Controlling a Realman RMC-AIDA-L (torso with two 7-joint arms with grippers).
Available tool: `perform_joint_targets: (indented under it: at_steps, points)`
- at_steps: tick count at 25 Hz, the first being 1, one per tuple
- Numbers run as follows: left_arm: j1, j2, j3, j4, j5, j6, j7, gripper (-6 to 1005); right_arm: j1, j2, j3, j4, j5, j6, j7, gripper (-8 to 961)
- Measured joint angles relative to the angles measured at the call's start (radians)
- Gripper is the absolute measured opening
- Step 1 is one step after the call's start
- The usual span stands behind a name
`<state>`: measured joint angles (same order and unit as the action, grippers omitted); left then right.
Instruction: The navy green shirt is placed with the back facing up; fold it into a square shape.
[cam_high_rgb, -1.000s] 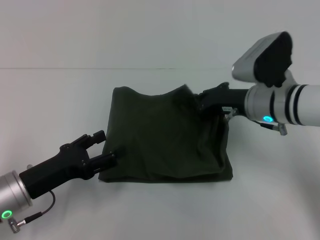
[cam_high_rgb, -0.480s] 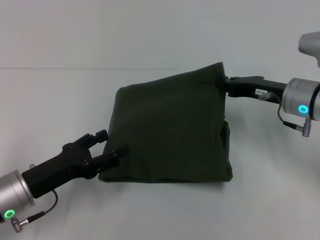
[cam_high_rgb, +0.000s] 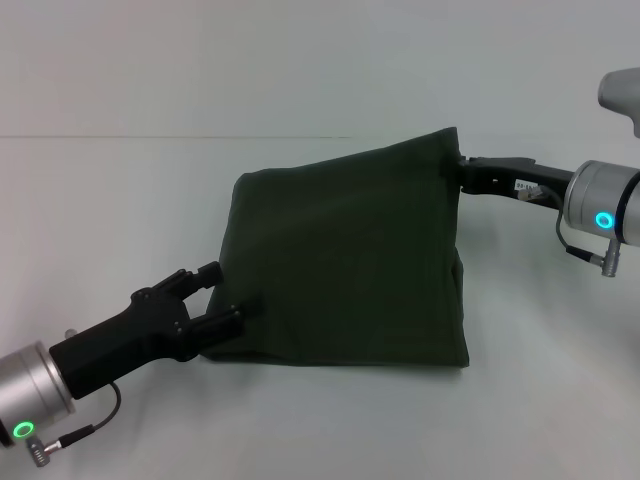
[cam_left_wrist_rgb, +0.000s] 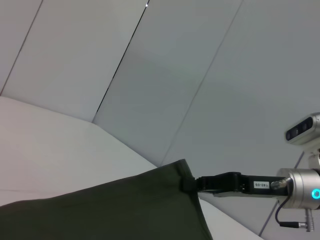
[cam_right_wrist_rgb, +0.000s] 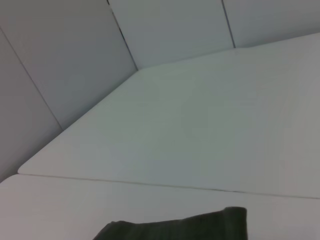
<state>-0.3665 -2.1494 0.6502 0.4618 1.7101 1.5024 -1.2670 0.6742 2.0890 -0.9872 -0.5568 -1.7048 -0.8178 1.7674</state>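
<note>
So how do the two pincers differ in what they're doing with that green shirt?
The right pincer is shut on the shirt's far right corner, holding it lifted. The left pincer stands open at the near left corner, gripping nothing, one finger over the cloth's edge. The right arm reaches in level from the side; the left arm slants up from the near left. Both pincers are black, on silver arms, the left with a green light, the right with a blue one.

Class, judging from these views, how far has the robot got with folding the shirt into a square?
Mostly done: the navy green shirt already lies as a compact, roughly square bundle on the table. In hand: the right gripper holds the far right corner lifted; the left gripper sits open at the near left edge. Left: lay that corner flat and let go.
</note>
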Motion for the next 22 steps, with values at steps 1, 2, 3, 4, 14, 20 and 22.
perform_joint_targets:
  at_steps: [1,2,3,4,14,20,22]
  points:
    - [0.0,-0.001,0.0,0.0,0.002,0.001,0.0,935,0.003,0.0,0.001,0.009,0.0,0.008,0.001,34]
    - [0.0,-0.001,0.0,0.0,0.003,0.002,0.0,935,0.006,0.0,0.002,0.017,0.001,0.019,0.001,35]
    - [0.0,-0.001,0.001,0.0,0.005,0.002,0.0,935,0.008,0.001,0.002,0.026,0.003,0.036,0.001,36]
    - [0.0,-0.002,0.002,0.0,0.006,0.003,0.0,935,0.01,0.001,0.003,0.035,0.006,0.052,0.001,36]
    - [-0.003,-0.01,0.003,0.0,0.008,0.004,-0.001,934,0.009,0.002,0.004,0.081,0.042,0.134,-0.004,57]
    - [-0.011,-0.011,0.003,-0.017,0.007,-0.002,-0.009,934,-0.003,0.002,0.035,0.099,0.048,0.155,0.0,149]
    - [-0.011,-0.011,0.001,-0.02,0.005,-0.002,-0.011,934,-0.02,0.002,0.072,0.102,0.069,0.127,-0.01,179]
